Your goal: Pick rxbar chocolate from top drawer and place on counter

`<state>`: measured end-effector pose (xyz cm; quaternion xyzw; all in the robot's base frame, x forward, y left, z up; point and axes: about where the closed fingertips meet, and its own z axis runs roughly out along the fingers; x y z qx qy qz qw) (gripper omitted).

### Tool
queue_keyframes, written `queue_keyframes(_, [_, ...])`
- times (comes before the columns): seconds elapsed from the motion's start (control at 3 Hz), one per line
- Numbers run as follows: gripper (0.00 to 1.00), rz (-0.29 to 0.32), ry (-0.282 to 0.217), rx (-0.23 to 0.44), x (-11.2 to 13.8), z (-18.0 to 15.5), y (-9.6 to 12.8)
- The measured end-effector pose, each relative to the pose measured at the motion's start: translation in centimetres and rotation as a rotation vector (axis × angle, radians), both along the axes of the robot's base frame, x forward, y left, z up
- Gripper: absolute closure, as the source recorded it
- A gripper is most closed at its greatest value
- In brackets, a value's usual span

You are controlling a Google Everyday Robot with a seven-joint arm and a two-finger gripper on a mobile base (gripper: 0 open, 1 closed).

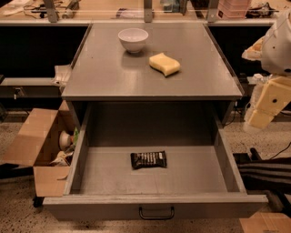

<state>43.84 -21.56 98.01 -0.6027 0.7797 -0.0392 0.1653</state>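
Speckled floor (18, 209) all around, and a cluttered bench (104, 11) runs across the back. Front and centre is a grey metal table (104, 77) with its top drawer (195, 175) pulled right out toward the camera, small dark handle (156, 213) in the middle of the front panel. The chocolate bar (148, 159) is lying flat on the drawer floor, roughly in the middle, white lettering facing up, not touching any wall. Up on the table there's a white bowl (133, 39) near the back and a yellow sponge (164, 64) a bit to the right and in front of it, the two apart. An open cardboard box (41, 136) with some stuff in it sits left of the drawer. The claw (266, 107) is off at the right edge, hanging beside the table's front right corner, well apart from the bar. Honestly can't tell if it's wide or narrow from this angle.
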Motion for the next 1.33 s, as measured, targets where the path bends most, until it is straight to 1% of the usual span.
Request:
queue_keyframes(0.33, [0.00,0.000,0.000,0.000,0.0,0.0,0.0])
queue_keyframes(0.67, [0.00,0.023,0.013,0.019,0.2,-1.3,1.0])
queue_keyframes(1.0, [0.00,0.093,0.050,0.044,0.1,-3.5,4.5])
queue_keyframes(1.33, [0.00,0.142,0.090,0.072,-0.1,-5.3,8.1])
